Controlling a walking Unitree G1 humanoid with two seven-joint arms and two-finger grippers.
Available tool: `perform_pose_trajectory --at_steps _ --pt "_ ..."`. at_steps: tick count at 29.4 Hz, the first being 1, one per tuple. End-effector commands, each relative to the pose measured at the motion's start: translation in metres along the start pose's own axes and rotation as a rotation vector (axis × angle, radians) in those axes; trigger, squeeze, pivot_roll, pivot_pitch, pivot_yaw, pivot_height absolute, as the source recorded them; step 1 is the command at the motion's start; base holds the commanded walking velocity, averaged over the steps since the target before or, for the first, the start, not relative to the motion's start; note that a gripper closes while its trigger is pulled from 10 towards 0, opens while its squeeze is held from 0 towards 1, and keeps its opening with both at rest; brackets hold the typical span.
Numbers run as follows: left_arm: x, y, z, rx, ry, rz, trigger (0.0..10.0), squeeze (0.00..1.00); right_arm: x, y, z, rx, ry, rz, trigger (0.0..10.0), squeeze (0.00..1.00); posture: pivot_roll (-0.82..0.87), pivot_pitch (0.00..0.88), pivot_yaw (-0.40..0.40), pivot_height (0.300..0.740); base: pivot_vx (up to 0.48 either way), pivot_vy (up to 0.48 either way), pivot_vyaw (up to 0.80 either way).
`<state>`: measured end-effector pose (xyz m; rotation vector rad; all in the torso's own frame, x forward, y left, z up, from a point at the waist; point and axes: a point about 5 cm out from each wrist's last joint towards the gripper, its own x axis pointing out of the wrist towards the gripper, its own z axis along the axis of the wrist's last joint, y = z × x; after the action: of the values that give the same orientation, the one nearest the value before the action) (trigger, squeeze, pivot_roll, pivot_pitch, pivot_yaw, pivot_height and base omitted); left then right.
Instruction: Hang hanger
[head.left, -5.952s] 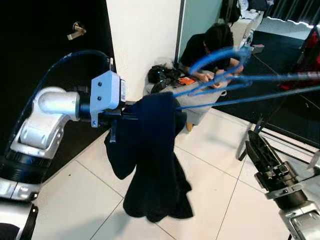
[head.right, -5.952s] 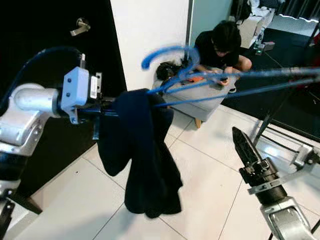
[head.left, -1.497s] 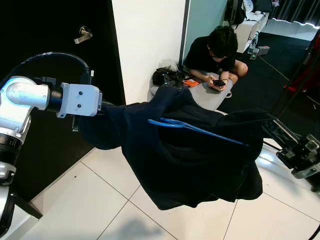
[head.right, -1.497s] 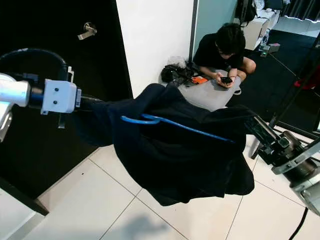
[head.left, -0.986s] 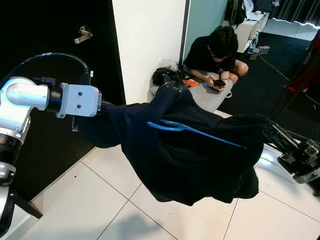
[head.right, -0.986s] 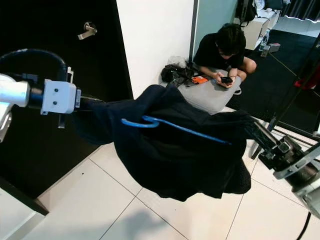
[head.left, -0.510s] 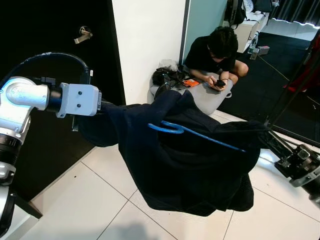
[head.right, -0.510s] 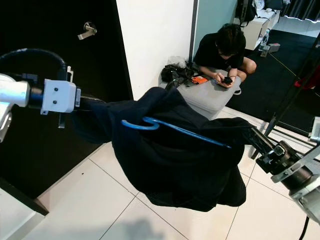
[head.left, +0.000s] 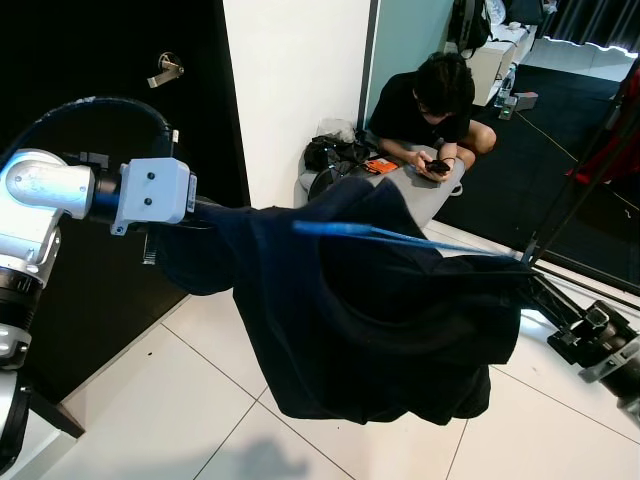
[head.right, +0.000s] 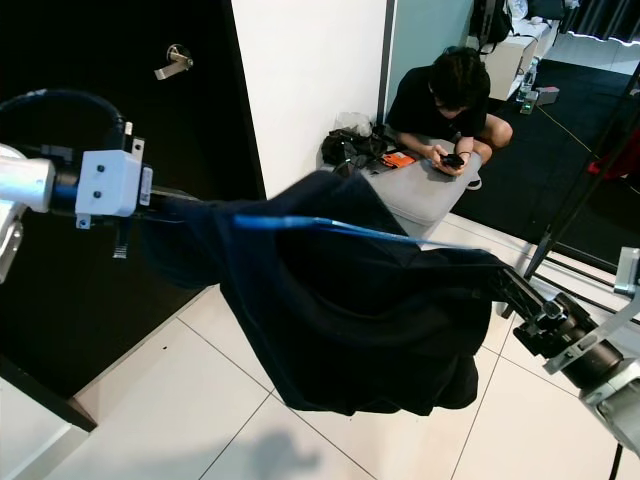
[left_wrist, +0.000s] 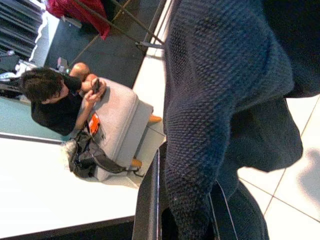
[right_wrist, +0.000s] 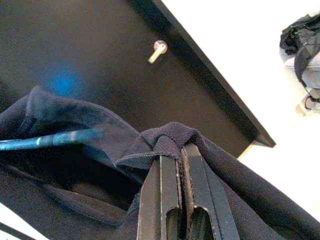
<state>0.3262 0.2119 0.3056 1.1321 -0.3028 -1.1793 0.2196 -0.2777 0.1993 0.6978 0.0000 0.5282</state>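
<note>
Left eye view: I see my left pincer (head.left: 215, 212) buried in one end of the dark navy knitted garment (head.left: 370, 310); I cannot tell how its fingers stand. The thin blue plastic hanger (head.left: 400, 240) lies across the top of the garment, which is stretched between both arms above the white tiled floor (head.left: 150, 410).

Right eye view: my right pincer (head.right: 510, 290) meets the garment's other end. Behind, a person in a black top (head.right: 440, 100) sits by a grey padded stool (head.right: 420, 190), beside a black door with a metal lever handle (head.right: 172, 60).

Left wrist view: the knit drapes over the black fingers (left_wrist: 147, 200); grip unclear.

Right wrist view: the two fingers (right_wrist: 162, 200) are pressed together, pinching a fold of the navy garment; a stretch of the blue hanger (right_wrist: 50, 139) runs just beside it.

Writing: no labels or brands readable to me.
</note>
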Motion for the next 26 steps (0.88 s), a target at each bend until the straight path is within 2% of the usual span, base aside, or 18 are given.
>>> perform_pose_trajectory --at_steps 1,9,15,22,24,26 --pt "-0.016 0.004 -0.003 0.004 0.061 -0.001 10.0 0.00 -0.005 -0.002 0.007 -0.026 -0.022 -0.015 0.0 0.00 0.04 0.041 0.010 0.740 0.000 0.000 0.00" --pt "-0.015 -0.004 -0.007 -0.015 0.062 -0.046 10.0 0.00 -0.004 -0.001 0.010 -0.037 -0.041 -0.015 0.0 0.00 0.04 0.046 0.010 0.740 0.000 0.000 0.00" --pt "-0.008 -0.015 -0.010 -0.042 0.066 -0.096 10.0 0.00 0.002 0.007 0.025 -0.063 -0.102 0.011 0.0 0.00 0.04 0.046 0.015 0.740 0.000 0.000 0.00" --pt "-0.007 -0.018 -0.011 -0.057 0.060 -0.109 10.0 0.00 0.003 0.006 0.028 -0.075 -0.109 0.005 0.0 0.00 0.04 0.046 0.014 0.740 0.000 0.000 0.00" --pt "-0.007 -0.018 -0.009 -0.070 0.040 -0.102 10.0 0.00 0.002 0.003 0.029 -0.080 -0.108 -0.012 0.0 0.00 0.04 0.047 0.012 0.740 0.000 0.000 0.00" --pt "-0.008 -0.012 -0.001 -0.115 -0.046 -0.066 10.0 0.00 0.001 -0.001 0.028 -0.079 -0.109 -0.029 0.0 0.00 0.04 0.048 0.012 0.740 0.000 0.000 0.00"
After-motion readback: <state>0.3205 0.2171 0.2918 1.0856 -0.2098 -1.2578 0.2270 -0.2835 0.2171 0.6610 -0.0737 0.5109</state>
